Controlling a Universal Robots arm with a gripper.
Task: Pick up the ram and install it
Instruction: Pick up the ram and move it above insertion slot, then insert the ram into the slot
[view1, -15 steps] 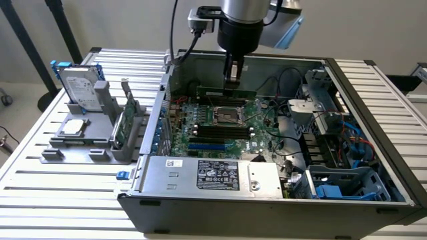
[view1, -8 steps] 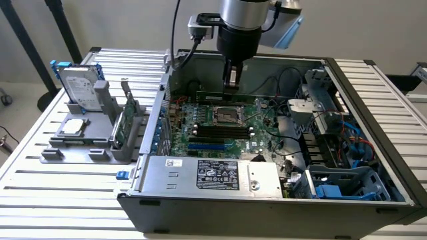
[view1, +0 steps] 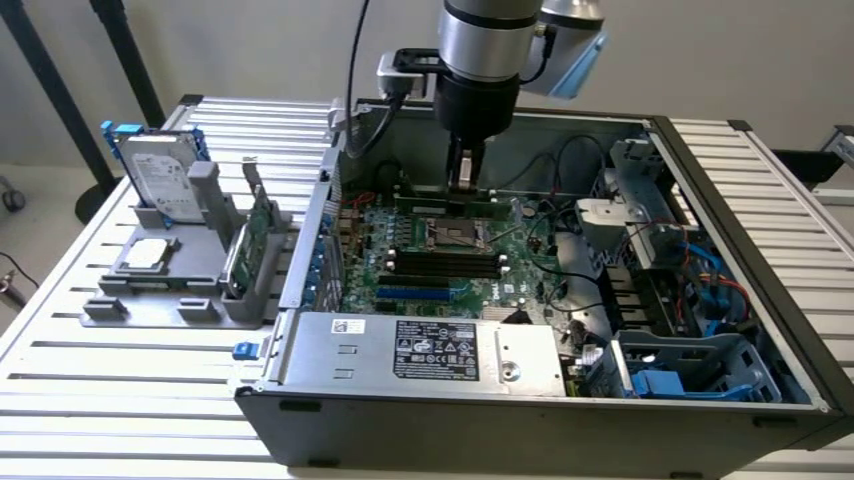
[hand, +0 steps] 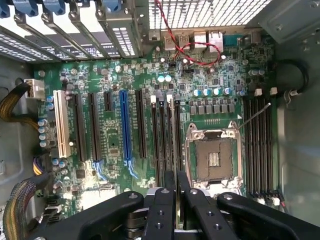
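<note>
Pinching the ram (view1: 424, 203) edge-on over the motherboard (hand: 112, 142), the nearly closed gripper (view1: 463, 188) risks jamming it if tilt or offset misses the black slots (hand: 165, 135) beside the socket (hand: 214, 157).

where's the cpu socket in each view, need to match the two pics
Exterior view: the cpu socket is mid-board, just under the hand, which grips the ram.
Wrist view: the cpu socket is the silver-framed square just past the hand.
Shared landmark: the blue slot, a few slots away from the socket.
</note>
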